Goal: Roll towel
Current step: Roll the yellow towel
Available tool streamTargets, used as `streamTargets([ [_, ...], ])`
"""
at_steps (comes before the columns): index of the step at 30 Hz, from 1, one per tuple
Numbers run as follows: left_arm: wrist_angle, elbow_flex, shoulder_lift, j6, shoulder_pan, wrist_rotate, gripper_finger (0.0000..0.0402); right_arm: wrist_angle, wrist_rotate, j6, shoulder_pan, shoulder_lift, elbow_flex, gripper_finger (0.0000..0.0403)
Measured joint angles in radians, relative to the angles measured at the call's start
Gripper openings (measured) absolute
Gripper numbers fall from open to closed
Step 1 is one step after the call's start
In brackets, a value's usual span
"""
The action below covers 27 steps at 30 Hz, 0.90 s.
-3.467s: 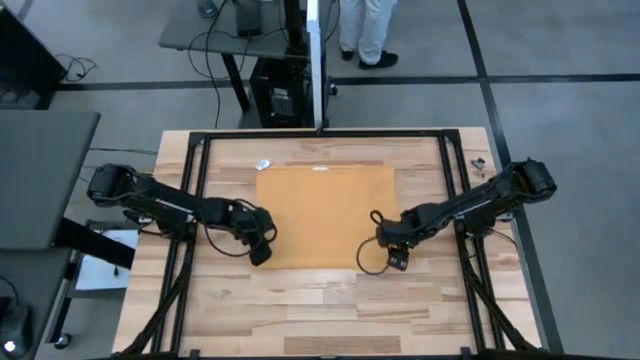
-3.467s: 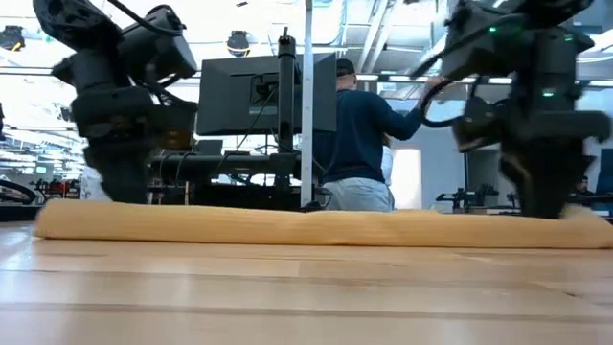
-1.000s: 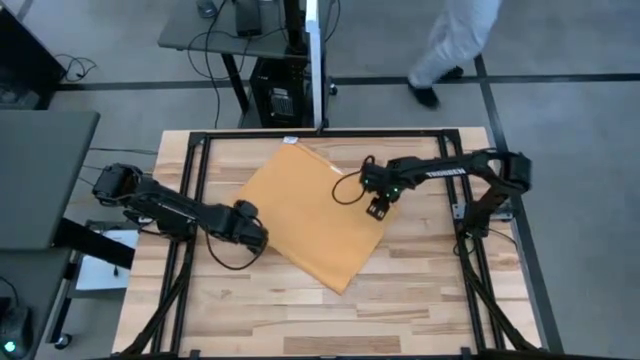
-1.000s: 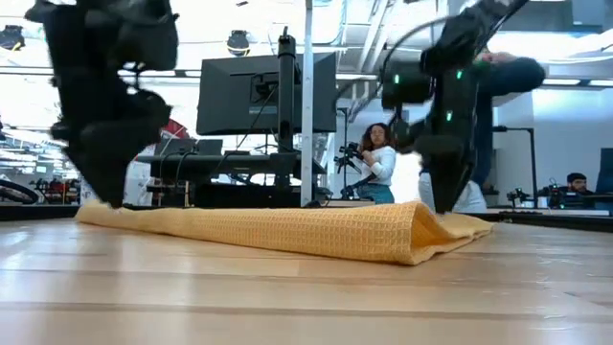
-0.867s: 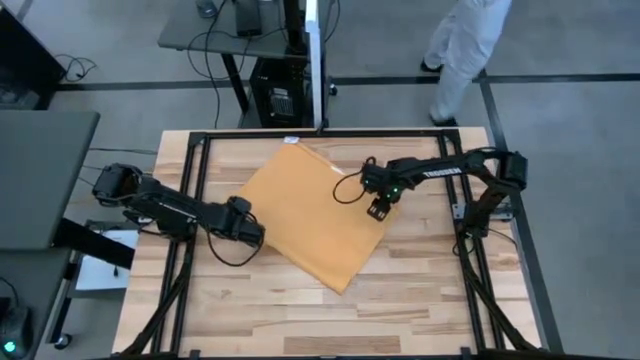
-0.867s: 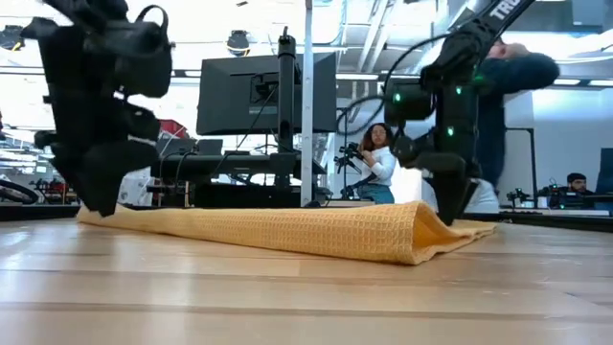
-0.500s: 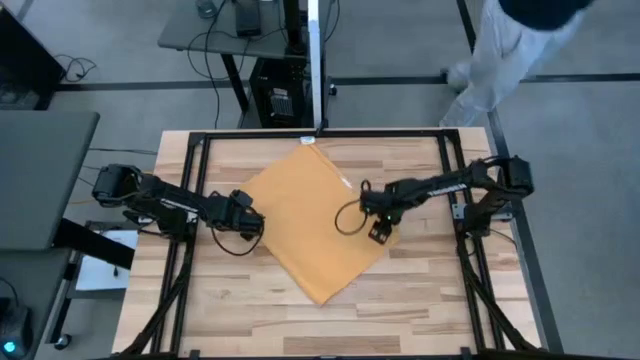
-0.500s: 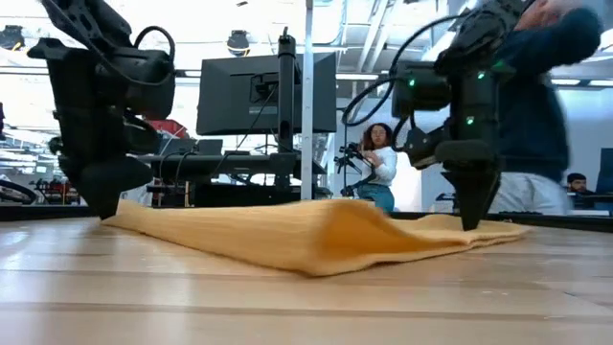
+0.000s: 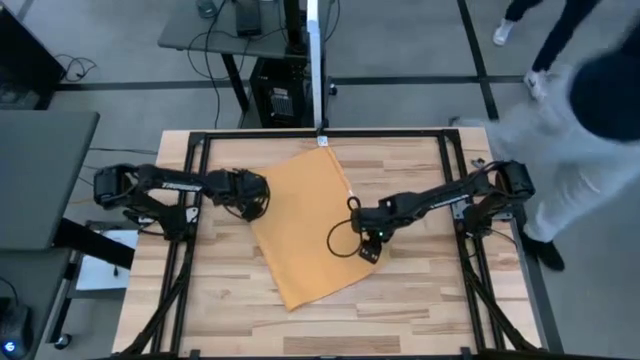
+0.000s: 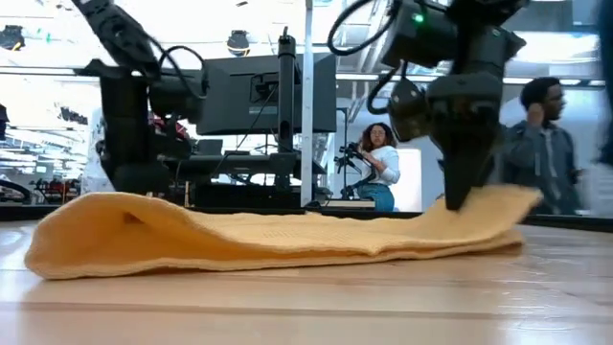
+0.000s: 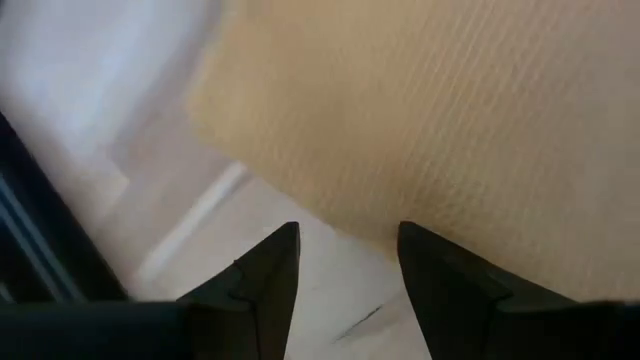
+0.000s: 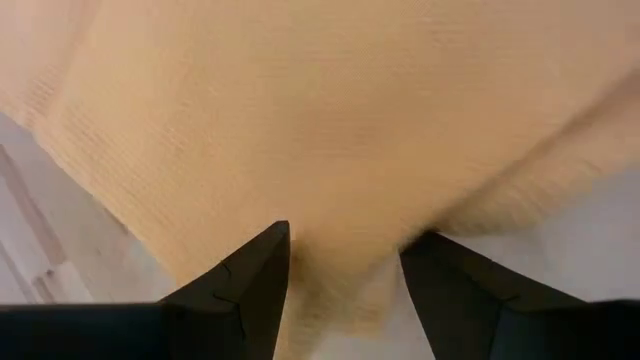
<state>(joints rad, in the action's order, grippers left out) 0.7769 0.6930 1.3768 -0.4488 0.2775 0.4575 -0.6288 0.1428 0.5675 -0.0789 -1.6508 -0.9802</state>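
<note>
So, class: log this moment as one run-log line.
task: roll towel | towel: flat, unrolled | left pincer: at its edge | right pincer: at opposite edge

My towel is thin, matt mustard cloth with a fine ribbed weave. It lies on my table of pale, smooth wooden planks, framed by black metal rails.

I count one towel on the table, one cloth and no second piece. Two arms work here, so two grippers: the left gripper and the right gripper. Beyond the table's far edge I see two people in the room.
</note>
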Motion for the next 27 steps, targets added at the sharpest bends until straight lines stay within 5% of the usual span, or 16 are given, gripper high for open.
streamTargets([
  [3, 0.053, 0.063, -0.039, -0.028, -0.015, -0.027, 0.0155, -0.060, -0.003, -0.014, 0.025, 0.002, -0.030, 0.0182],
  [8, 0.132, 0.116, -0.062, -0.186, 0.006, -0.211, 0.0154, -0.075, -0.010, 0.065, 0.018, 0.002, -0.013, 0.0182],
  [19, 0.034, -0.039, -0.023, -0.166, 0.087, -0.188, 0.0154, 0.157, -0.170, 0.345, -0.103, -0.008, 0.114, 0.0182],
  [27, -0.140, -0.053, 0.053, -0.013, 0.162, -0.175, 0.0155, 0.294, -0.192, 0.459, -0.143, -0.001, 0.205, 0.0182],
])
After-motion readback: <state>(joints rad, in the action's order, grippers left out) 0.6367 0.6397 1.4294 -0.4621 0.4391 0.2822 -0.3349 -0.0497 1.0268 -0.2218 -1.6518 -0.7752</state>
